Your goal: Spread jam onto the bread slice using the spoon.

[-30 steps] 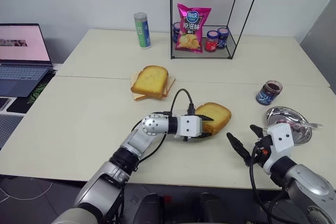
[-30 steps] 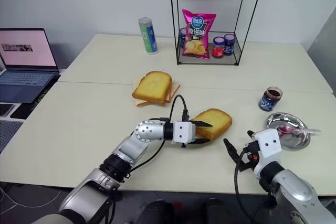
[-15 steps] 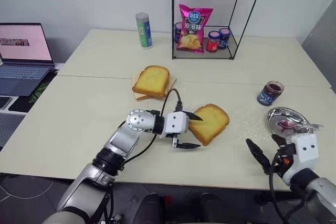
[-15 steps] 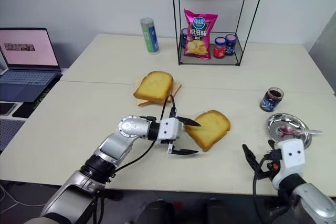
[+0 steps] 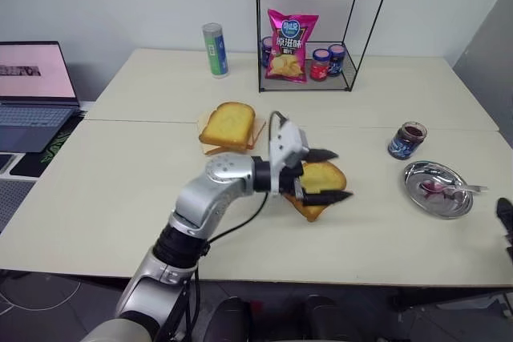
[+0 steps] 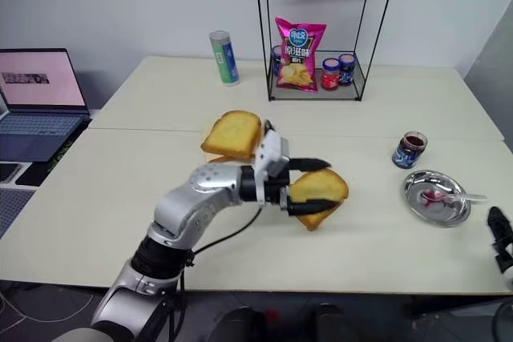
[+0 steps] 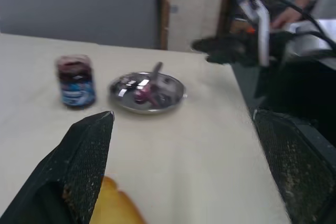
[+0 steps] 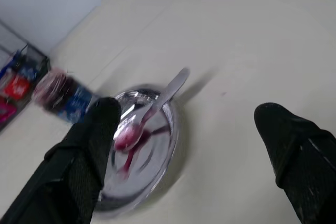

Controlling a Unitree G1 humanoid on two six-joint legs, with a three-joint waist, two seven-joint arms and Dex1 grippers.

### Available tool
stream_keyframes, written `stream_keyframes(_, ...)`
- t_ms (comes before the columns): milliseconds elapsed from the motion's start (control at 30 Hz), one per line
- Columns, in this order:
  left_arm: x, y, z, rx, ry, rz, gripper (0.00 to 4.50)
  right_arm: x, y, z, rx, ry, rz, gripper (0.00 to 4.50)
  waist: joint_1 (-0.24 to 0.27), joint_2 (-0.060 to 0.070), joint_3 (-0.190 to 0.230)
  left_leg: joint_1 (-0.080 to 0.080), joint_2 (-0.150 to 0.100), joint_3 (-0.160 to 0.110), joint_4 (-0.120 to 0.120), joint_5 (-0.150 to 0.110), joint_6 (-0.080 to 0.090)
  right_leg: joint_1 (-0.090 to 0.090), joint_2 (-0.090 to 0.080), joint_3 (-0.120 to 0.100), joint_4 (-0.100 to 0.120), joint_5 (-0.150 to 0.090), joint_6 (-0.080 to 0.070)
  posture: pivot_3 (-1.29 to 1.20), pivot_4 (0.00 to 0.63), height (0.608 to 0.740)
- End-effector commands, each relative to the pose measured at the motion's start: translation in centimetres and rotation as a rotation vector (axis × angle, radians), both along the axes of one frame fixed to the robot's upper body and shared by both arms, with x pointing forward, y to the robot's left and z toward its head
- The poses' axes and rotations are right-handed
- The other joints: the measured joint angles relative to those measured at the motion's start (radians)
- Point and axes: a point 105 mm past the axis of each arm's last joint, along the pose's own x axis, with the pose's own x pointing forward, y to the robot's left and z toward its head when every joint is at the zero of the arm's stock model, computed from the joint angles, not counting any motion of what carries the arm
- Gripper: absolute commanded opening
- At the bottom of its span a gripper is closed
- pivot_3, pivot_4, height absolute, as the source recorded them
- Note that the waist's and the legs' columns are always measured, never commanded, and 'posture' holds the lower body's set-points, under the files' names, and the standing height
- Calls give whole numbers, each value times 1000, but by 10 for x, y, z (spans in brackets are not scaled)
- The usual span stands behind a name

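Fingers: both pairs stand wide apart, empty. Left gripper [image 5: 327,175] hangs over the bread slice [image 5: 319,186]; right gripper [image 8: 189,156] faces the steel dish [image 8: 157,171].
Bread slice: mid-desk, near the front edge, flat, no jam on it.
Spoon [image 8: 149,114]: bowl in the dish by the desk's right edge, handle over the rim.
Jam [image 5: 408,140]: just behind the dish.
Handling: I judge the spoon light, stiff, slippery; take the raised handle.
Views: right wrist shows the stained bowl; head views show a pile of slices [image 5: 228,126].
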Motion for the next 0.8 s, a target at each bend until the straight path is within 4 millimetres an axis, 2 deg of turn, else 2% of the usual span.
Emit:
stream_keyframes(33, 4, -4, 16, -26, -89, 17, 4464, 11, -15, 3, 43, -19, 3, 4500, 0, 1, 0, 1, 0, 0, 0, 0, 0, 1, 0, 0, 0, 0, 0, 0, 150, 740)
stream_keyframes(167, 12, -5, 20, -42, -95, 57, 4464, 29, -18, 4, 83, -39, 36, 4500, -2, 4, -1, 1, 0, 1, -1, 0, 0, 0, 1, 2, 0, -1, 0, 0, 150, 740)
stream_keyframes(300, 12, -5, 21, -52, -92, 67, 4464, 41, -19, 1, 121, -45, 55, 4500, -5, 3, -1, 0, 0, 3, -2, 0, 0, 0, 1, 3, -2, 0, 1, 0, 150, 740)
stream_keyframes(433, 19, -5, 24, -67, -110, 123, 4464, 58, -11, -4, 160, -43, 103, 4500, -5, 3, -1, 0, 0, 3, -2, 0, 0, 0, 1, 3, -3, 0, 1, 0, 150, 740)
stream_keyframes(800, 15, -7, 24, -56, -109, 110, 4464, 85, -6, -10, 170, -56, 124, 4500, -13, 3, 0, 0, 1, 4, -3, 0, 0, -1, 1, 4, -4, 0, 1, 0, 150, 740)
